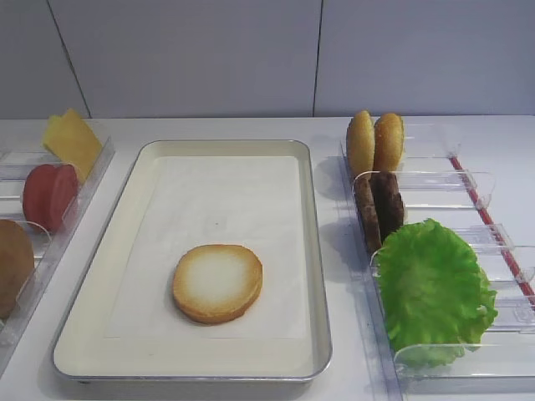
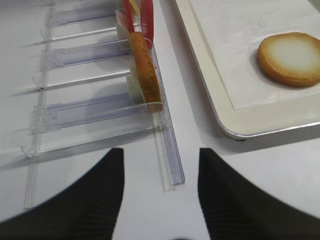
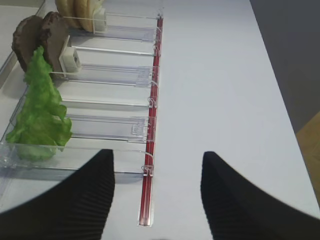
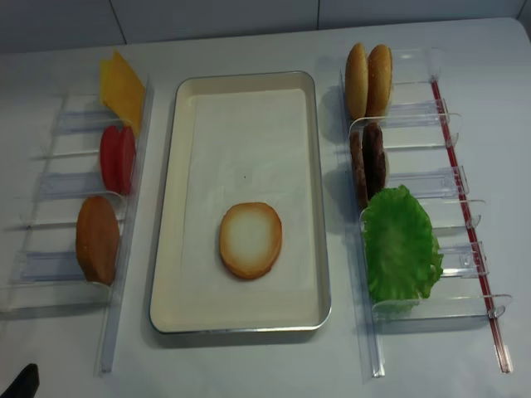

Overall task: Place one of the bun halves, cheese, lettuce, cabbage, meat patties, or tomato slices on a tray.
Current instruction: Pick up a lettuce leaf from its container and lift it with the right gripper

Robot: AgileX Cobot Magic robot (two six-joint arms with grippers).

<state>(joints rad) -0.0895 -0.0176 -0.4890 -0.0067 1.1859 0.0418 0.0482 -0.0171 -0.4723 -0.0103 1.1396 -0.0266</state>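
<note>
The right gripper (image 3: 157, 192) hangs with jaws spread and nothing between them, near the lettuce (image 3: 39, 112) standing in its clear rack (image 3: 107, 127) — a soft, light leaf, likely best pinched at the ruffled edge. The left gripper (image 2: 160, 192), likewise spread and bare, hovers by a racked bun half (image 2: 145, 70). From above, another bun half (image 4: 250, 240) lies cut-face up on the tray (image 4: 170, 249) — white table, plain wall behind.

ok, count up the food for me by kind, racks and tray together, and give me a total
Bun halves: 4, one on the tray liner, two in the right rack, one in the left rack
Patties: 2
Tomato slices: 2
Cheese: 2
Lettuce: 1
Total: 11
</note>
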